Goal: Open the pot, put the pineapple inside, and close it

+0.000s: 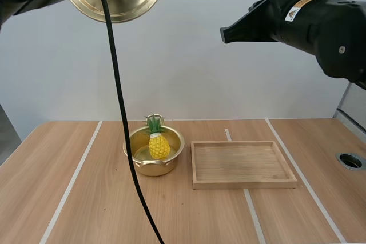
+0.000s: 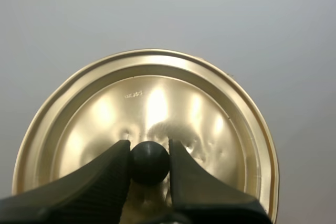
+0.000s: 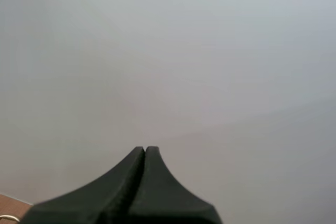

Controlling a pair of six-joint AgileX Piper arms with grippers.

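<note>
Gold lid (image 2: 173,93) in left gripper (image 2: 149,149); stamp (image 2: 133,95) unreadable

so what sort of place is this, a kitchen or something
Likely a robot test bench, not a kitchen: a wooden table with white lines, the left gripper holding the lid aloft by its knob, and a pineapple sitting in the open pot beside a wooden tray.

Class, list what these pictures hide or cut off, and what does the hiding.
Lid: high view, top cut by the edge and left arm.
Pot bottom: high view, partly behind the pineapple.
Knob sides: left wrist view, covered by the left hand.
</note>
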